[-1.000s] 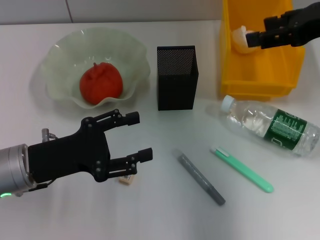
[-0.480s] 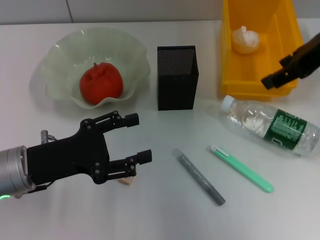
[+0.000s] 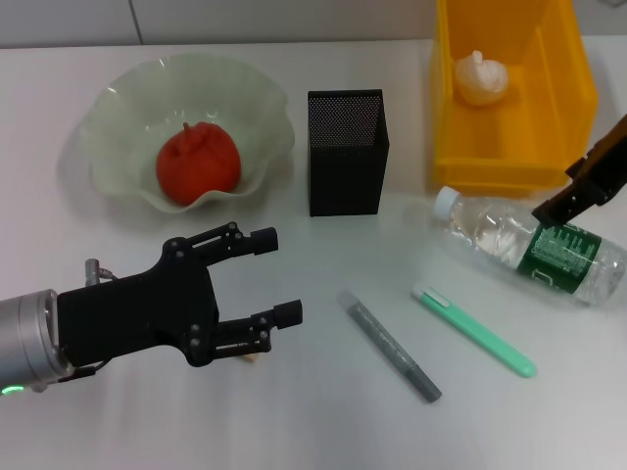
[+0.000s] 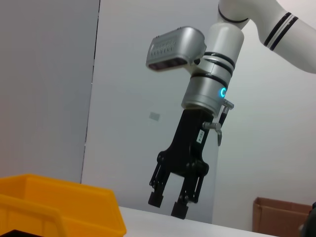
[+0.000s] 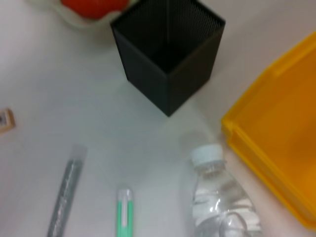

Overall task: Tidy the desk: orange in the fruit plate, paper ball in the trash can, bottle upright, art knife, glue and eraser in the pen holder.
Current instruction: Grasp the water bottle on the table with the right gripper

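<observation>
Holding the paper ball (image 3: 479,76), the yellow trash can (image 3: 563,137) stands behind the lying bottle (image 3: 529,245), whose green label's print is unreadable, right gripper (image 4: 168,205) spread above it, left gripper (image 3: 271,277) released over the barcoded eraser (image 5: 5,120)

No legible text or labels

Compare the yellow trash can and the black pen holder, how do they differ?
The trash can is bright yellow solid plastic, wide and rectangular; the pen holder is black mesh, tall and square. The trash can already holds the paper ball; the pen holder looks empty in the right wrist view. Both stand upright and open-topped on the desk.
</observation>
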Tool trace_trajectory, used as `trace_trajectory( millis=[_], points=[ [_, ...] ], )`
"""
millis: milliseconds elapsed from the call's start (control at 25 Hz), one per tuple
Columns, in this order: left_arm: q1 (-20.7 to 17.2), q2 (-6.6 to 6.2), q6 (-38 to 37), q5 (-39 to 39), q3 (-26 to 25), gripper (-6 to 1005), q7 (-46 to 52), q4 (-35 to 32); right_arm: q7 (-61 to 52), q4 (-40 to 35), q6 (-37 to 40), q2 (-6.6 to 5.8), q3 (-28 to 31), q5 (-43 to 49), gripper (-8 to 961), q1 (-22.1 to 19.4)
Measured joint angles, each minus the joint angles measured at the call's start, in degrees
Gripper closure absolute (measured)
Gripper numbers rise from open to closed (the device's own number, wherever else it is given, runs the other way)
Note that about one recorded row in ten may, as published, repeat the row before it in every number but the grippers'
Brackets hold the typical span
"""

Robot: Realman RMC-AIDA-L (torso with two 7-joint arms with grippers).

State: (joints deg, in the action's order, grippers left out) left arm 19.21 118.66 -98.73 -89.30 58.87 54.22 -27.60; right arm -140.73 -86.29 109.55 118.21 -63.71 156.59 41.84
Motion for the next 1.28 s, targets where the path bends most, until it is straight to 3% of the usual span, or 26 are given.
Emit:
trace_trajectory(
  millis=[480, 1280],
  points=[
    [0.0, 0.0, 0.4, 0.0, 0.0, 262, 0.0, 0.1, 0.5, 6.1, -4.0, 0.43, -4.5, 3.9, 245, -0.1],
    [-0.1, -0.01, 0.5, 0.0, 0.0, 267, -0.1, 0.1, 3.8, 16.2, -14.1, 0.71, -6.4, 4.8, 244, -0.4]
  ],
)
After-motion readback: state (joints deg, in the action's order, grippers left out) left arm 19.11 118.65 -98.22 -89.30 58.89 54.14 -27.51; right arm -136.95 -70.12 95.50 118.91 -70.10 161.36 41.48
